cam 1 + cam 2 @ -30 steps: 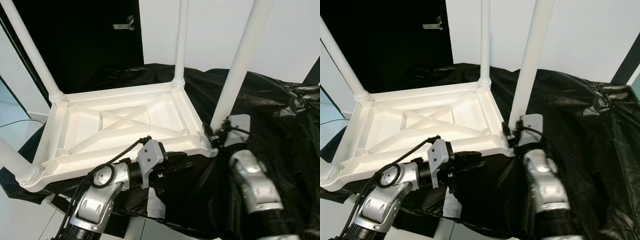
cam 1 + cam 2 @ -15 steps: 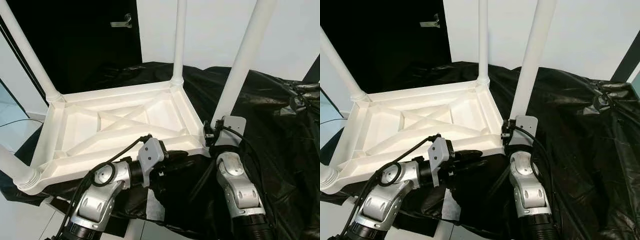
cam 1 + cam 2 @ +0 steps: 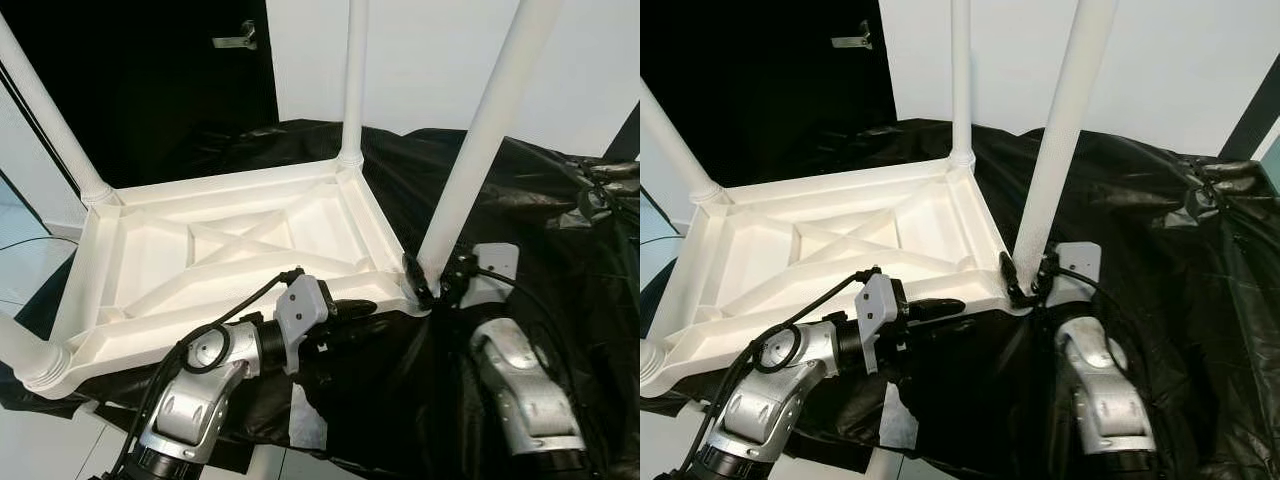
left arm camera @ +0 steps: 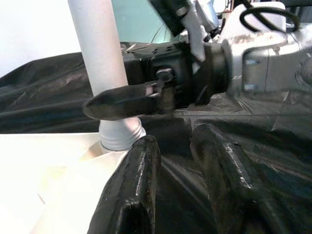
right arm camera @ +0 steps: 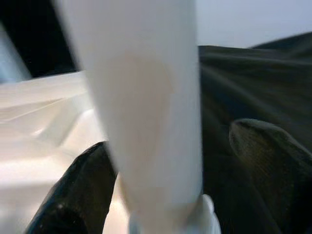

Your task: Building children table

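A white plastic children's table (image 3: 230, 185) lies upside down on a black sheet (image 3: 560, 230), with its legs pointing up. My right gripper (image 3: 430, 285) is open and straddles the base of the near right leg (image 3: 480, 140). In the right wrist view that leg (image 5: 146, 112) stands between the fingers (image 5: 263, 156); one finger sits against it and the other is a little apart. My left gripper (image 3: 375, 303) lies along the table's front rim and points at the same corner. Its fingers (image 4: 131, 185) are slightly open, with only sheet between them.
Other legs rise at the far left (image 3: 50, 110), far middle (image 3: 352, 80) and near left (image 3: 20, 350). A dark doorway with a handle (image 3: 235, 40) lies behind, beside a white wall. Pale floor (image 3: 20, 260) shows at the left.
My right forearm has swung out to the right, and its fingers have settled around the base of the near right leg. The left arm has stayed put. The camera shifted slightly.
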You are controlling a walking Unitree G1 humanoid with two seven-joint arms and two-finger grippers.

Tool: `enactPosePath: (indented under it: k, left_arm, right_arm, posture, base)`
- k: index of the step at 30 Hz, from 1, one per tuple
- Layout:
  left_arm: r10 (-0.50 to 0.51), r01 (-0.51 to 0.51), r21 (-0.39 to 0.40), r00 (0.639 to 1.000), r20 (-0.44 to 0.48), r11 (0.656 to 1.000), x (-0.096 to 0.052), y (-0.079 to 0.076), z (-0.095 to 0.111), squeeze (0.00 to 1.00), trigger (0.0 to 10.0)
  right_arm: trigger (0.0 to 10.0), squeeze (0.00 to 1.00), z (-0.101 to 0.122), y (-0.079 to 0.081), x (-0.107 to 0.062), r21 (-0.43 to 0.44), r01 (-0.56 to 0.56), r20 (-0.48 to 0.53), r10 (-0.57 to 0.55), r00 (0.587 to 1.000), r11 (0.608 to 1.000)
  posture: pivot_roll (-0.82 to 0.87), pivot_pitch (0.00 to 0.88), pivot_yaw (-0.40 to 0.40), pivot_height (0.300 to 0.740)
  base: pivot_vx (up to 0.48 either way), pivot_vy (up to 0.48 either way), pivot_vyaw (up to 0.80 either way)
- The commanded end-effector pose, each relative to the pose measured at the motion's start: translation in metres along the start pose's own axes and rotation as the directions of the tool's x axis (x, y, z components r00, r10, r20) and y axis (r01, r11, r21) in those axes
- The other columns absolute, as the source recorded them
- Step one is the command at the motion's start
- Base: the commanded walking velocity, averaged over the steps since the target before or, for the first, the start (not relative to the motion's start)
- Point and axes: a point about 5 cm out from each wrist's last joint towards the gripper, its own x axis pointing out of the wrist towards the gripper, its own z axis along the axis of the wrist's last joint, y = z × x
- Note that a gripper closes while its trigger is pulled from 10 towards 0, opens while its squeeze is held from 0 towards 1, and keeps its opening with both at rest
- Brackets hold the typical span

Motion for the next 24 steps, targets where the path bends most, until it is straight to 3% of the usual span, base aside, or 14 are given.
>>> enactPosePath:
  k: [1, 6, 10, 16, 20, 21, 22, 24]
  left_arm:
    - [0.062, -0.063, -0.006, 0.998, -0.002, 0.998, -0.001, 0.004, 0.000, 0.00, 10.0]
    - [0.063, -0.063, -0.005, 0.998, -0.002, 0.998, -0.001, 0.005, -0.001, 0.00, 10.0]
    - [0.062, -0.062, -0.001, 0.998, -0.001, 0.998, 0.000, 0.006, 0.000, 0.00, 10.0]
    - [0.069, -0.069, 0.012, 0.998, 0.000, 0.998, -0.002, 0.010, 0.001, 0.00, 10.0]
    - [0.071, -0.071, 0.013, 0.997, 0.001, 0.997, -0.002, 0.010, 0.001, 0.00, 10.0]
    - [0.074, -0.074, 0.015, 0.997, 0.002, 0.997, -0.002, 0.011, 0.001, 0.00, 10.0]
    - [0.080, -0.080, 0.018, 0.997, 0.002, 0.997, -0.002, 0.011, 0.001, 0.00, 10.0]
    - [0.087, -0.087, 0.019, 0.996, 0.001, 0.996, -0.002, 0.011, 0.001, 0.00, 10.0]
  right_arm:
    - [10.0, 0.00, 0.001, -0.007, -0.002, 0.007, -0.107, 0.010, 0.107, 0.994, 0.994]
    - [10.0, 0.00, 0.001, -0.017, 0.001, 0.004, -0.207, -0.016, 0.207, 0.978, 0.978]
    - [10.0, 0.00, 0.001, -0.026, 0.013, -0.027, -0.309, -0.064, 0.307, 0.949, 0.951]
    - [10.0, 0.00, -0.001, -0.024, 0.040, -0.099, -0.452, -0.130, 0.439, 0.889, 0.887]
    - [10.0, 0.00, -0.002, -0.023, 0.045, -0.111, -0.472, -0.140, 0.457, 0.879, 0.874]
    - [3.2, 0.00, -0.003, -0.022, 0.048, -0.119, -0.489, -0.150, 0.471, 0.869, 0.864]
    - [0.0, 0.00, -0.004, -0.022, 0.050, -0.121, -0.508, -0.161, 0.489, 0.858, 0.853]
    - [0.0, 0.00, -0.005, -0.023, 0.050, -0.118, -0.519, -0.165, 0.499, 0.851, 0.847]
  posture:
    - [-0.03, 0.000, -0.003, 0.740]
    - [-0.03, 0.000, -0.002, 0.740]
    - [-0.02, 0.000, 0.000, 0.740]
    - [-0.01, 0.000, -0.005, 0.740]
    - [0.00, 0.000, -0.007, 0.740]
    - [0.00, 0.000, -0.011, 0.740]
    - [0.01, 0.000, -0.021, 0.740]
    - [0.01, 0.000, -0.023, 0.740]
  base:
    - [0.000, 0.000, 0.00]
    - [0.000, 0.000, 0.00]
    - [0.000, 0.000, 0.00]
    - [0.000, 0.000, 0.00]
    - [0.000, 0.000, 0.00]
    - [0.000, 0.000, 0.00]
    - [0.000, 0.000, 0.00]
    - [0.000, 0.000, 0.00]
